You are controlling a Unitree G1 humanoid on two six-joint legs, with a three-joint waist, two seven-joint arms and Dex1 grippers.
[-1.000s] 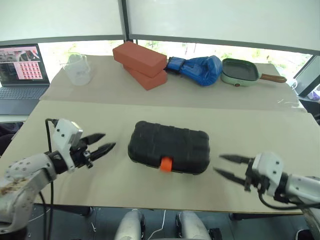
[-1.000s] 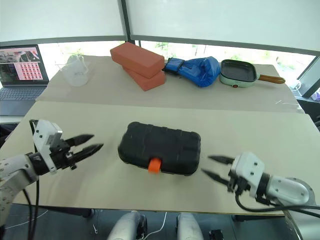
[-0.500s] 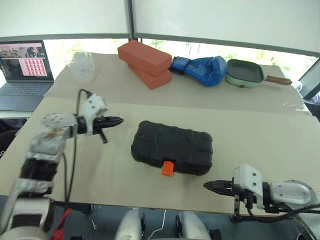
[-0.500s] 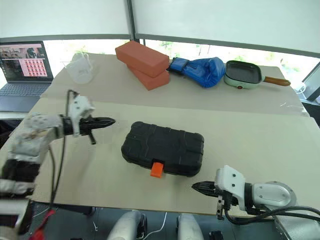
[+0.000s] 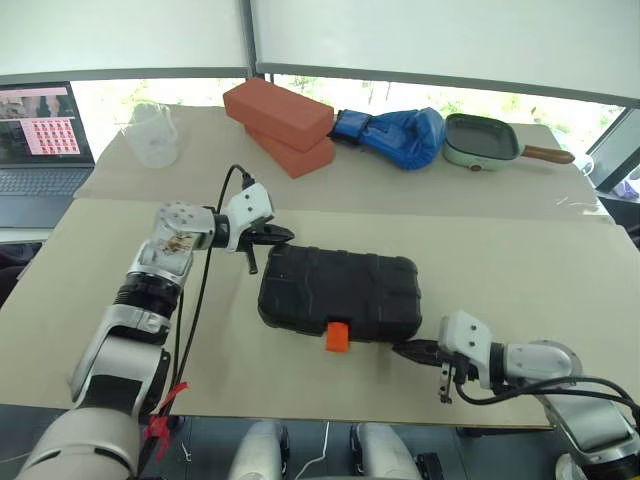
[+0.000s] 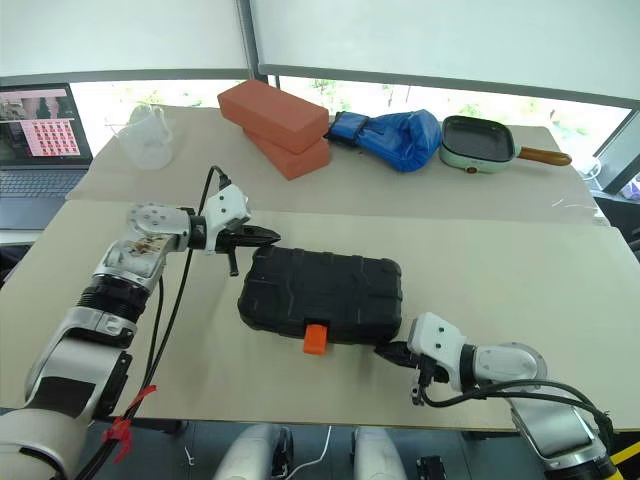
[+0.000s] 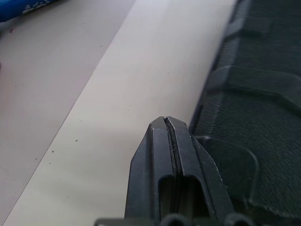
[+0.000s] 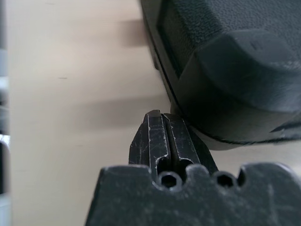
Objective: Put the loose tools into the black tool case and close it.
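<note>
The black tool case [image 5: 340, 296] lies closed on the bench [image 5: 520, 250], orange latch [image 5: 337, 337] facing me, with the left pincer [image 5: 283, 236] pressed together at its far-left corner and the right pincer [image 5: 405, 350] pressed together at its near-right corner

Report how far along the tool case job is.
Still under way: the black tool case lies shut on the table, with no loose tools visible around it. In hand: both grippers are shut and empty, the left gripper at the case's far left corner, the right gripper at its near right corner. Left: the orange latch sticks out, possibly unfastened.
</note>
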